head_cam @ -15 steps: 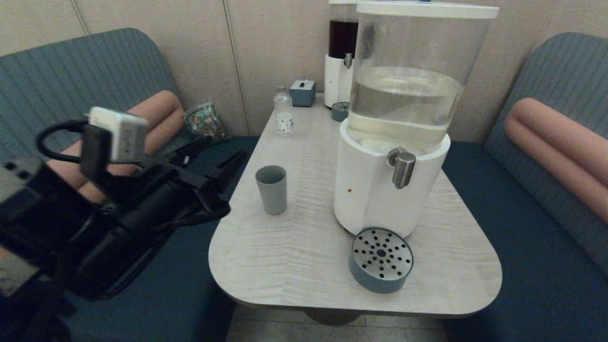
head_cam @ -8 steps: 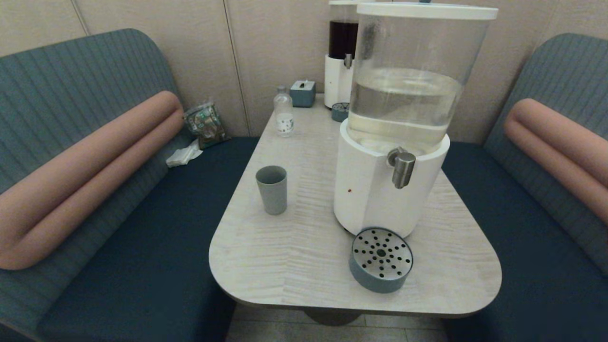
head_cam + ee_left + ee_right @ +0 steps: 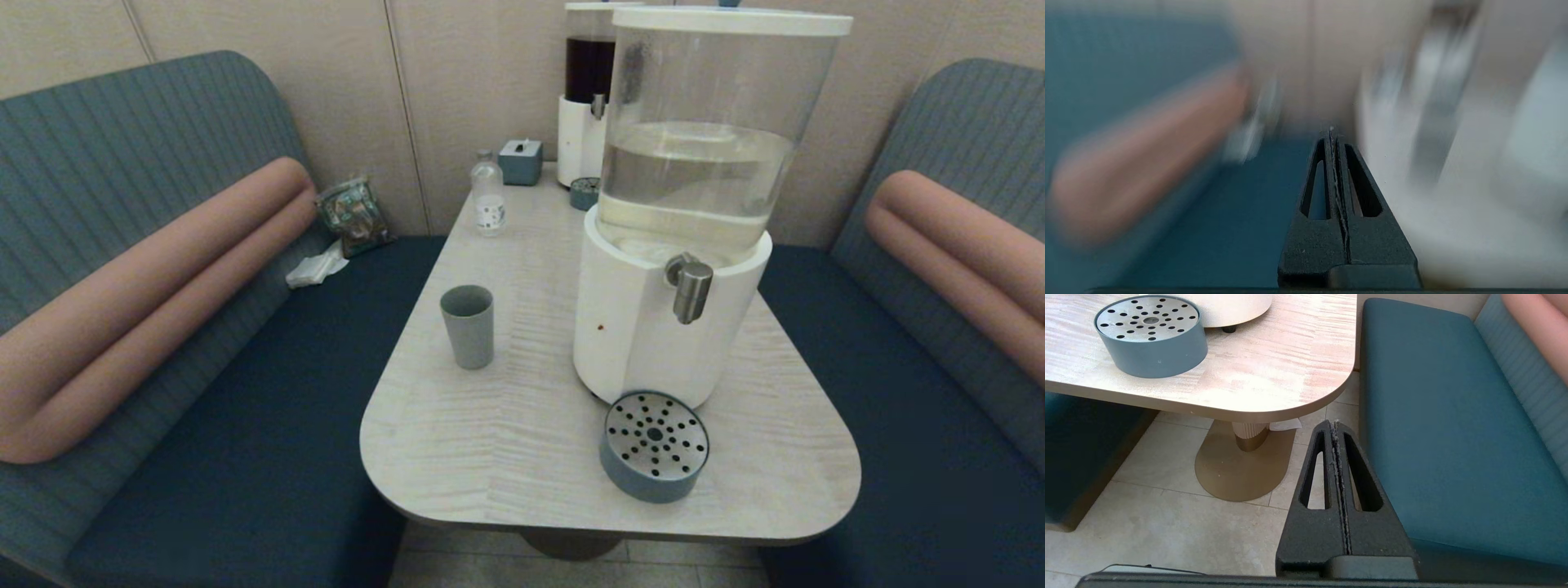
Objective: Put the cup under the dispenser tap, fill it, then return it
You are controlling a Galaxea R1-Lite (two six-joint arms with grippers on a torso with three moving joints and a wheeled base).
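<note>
Head view has the cup (image 3: 467, 326) standing upright on the table (image 3: 522, 457), left of the dispenser tap (image 3: 692, 291), well apart. Left gripper (image 3: 1332, 134) and right gripper (image 3: 1335, 426) are both closed, empty, off the table.

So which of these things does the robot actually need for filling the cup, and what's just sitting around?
Needed:
the cup
the dispenser tap
the big clear-liquid dispenser
the drip tray

Just lying about:
small bottle
dark-liquid dispenser
blue-grey box
crumpled packet on the bench
</note>
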